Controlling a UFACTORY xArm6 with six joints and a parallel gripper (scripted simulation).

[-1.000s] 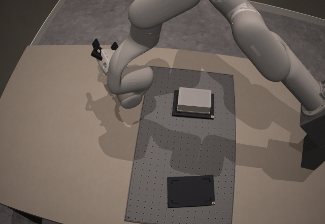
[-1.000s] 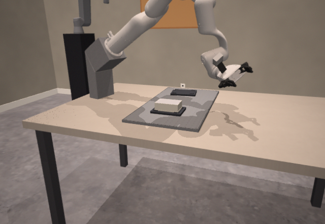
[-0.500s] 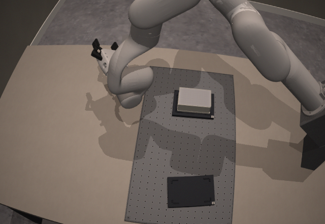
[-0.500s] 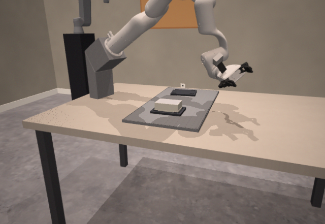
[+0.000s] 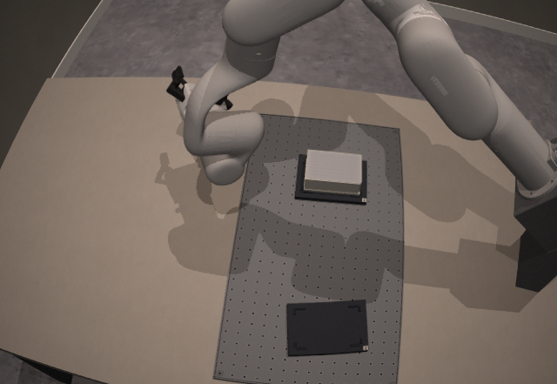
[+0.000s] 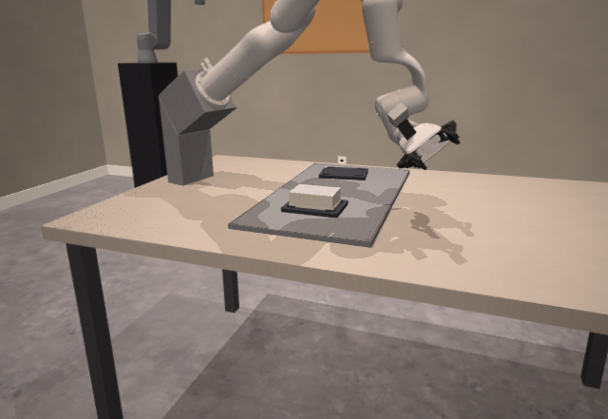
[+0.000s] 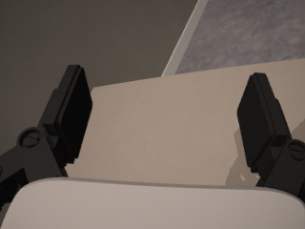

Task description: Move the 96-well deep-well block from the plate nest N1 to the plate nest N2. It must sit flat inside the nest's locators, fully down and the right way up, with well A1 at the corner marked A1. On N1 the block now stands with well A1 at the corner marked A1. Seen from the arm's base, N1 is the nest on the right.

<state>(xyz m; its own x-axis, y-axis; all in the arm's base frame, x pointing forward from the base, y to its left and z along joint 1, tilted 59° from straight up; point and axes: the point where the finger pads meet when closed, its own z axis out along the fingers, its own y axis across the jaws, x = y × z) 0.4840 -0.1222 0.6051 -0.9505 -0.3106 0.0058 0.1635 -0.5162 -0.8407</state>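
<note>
The fingers are spread wide with nothing pinched, pointed out past the surface [image 5: 103,218] edge, so no grab is set up yet. The deep-well block [image 5: 333,171] is parked in nest N1 [image 5: 330,197]; nest N2 [image 5: 327,326] is left bare.

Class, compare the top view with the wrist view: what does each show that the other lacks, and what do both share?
Only the top view shows the deep-well block on nest N1, bare nest N2 and the perforated base plate. Only the wrist view shows the open gripper close up, nothing between its fingers. Both show the table and floor.
</note>
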